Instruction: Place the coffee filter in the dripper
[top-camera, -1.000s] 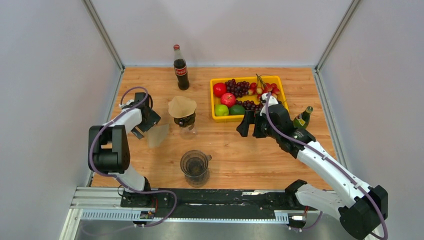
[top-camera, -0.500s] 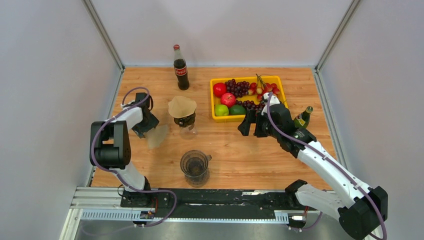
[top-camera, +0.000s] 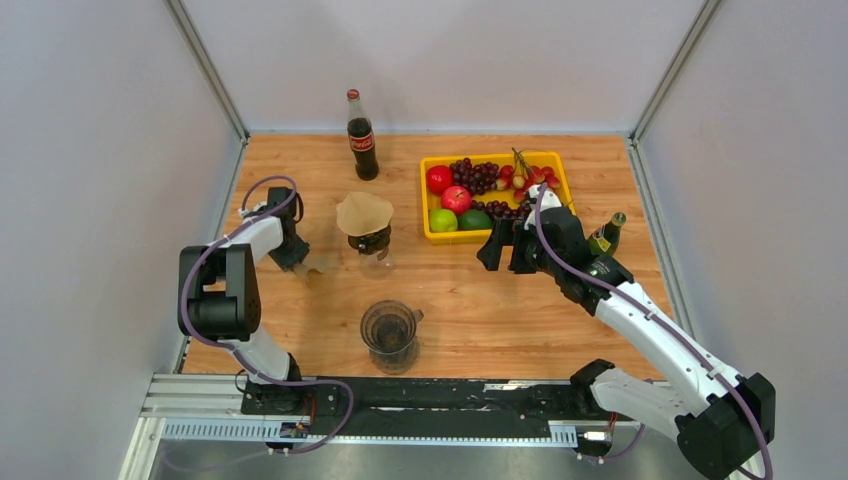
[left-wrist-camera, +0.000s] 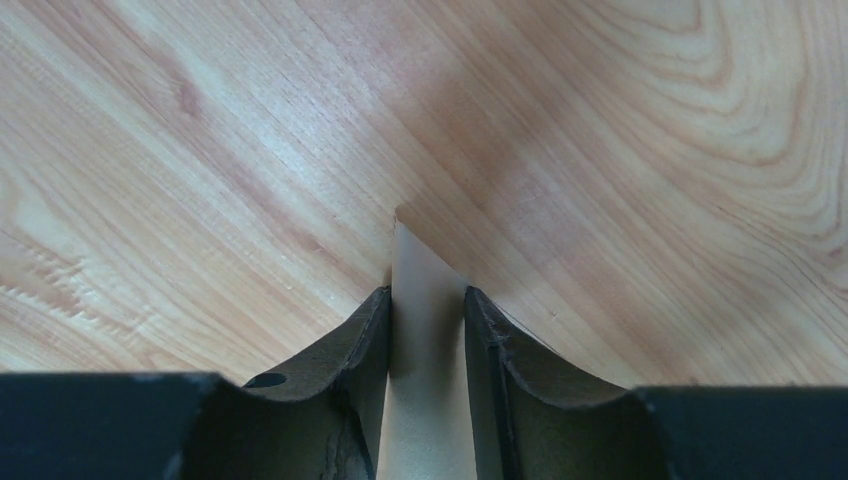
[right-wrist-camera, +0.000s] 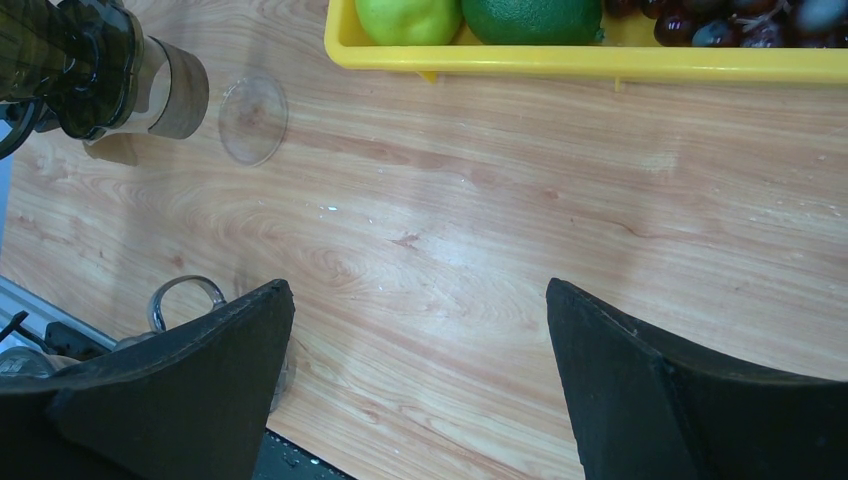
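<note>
A beige paper coffee filter (left-wrist-camera: 426, 262) stands edge-up between my left gripper's fingers (left-wrist-camera: 352, 340), which press it from both sides just above the wood. From above, only a small piece of this coffee filter (top-camera: 317, 268) shows beside the left gripper (top-camera: 299, 262), left of the dripper. The dark dripper (top-camera: 372, 240) stands mid-table with a brown paper cone (top-camera: 363, 211) in its top. My right gripper (top-camera: 490, 250) hovers open to the dripper's right, in front of the yellow tray. Its wrist view has the dripper (right-wrist-camera: 95, 60) at top left and bare wood between the fingers (right-wrist-camera: 230, 350).
A cola bottle (top-camera: 361, 136) stands at the back. The yellow tray (top-camera: 431, 235) holds fruit. A green bottle (top-camera: 605, 238) stands by the right arm. A glass mug (top-camera: 390, 333) sits near the front edge. Walls close in both sides.
My left gripper has closed from wide open onto the filter lying on the table, pinching the flat sheet into a narrow upright fold. The right arm has barely moved.
</note>
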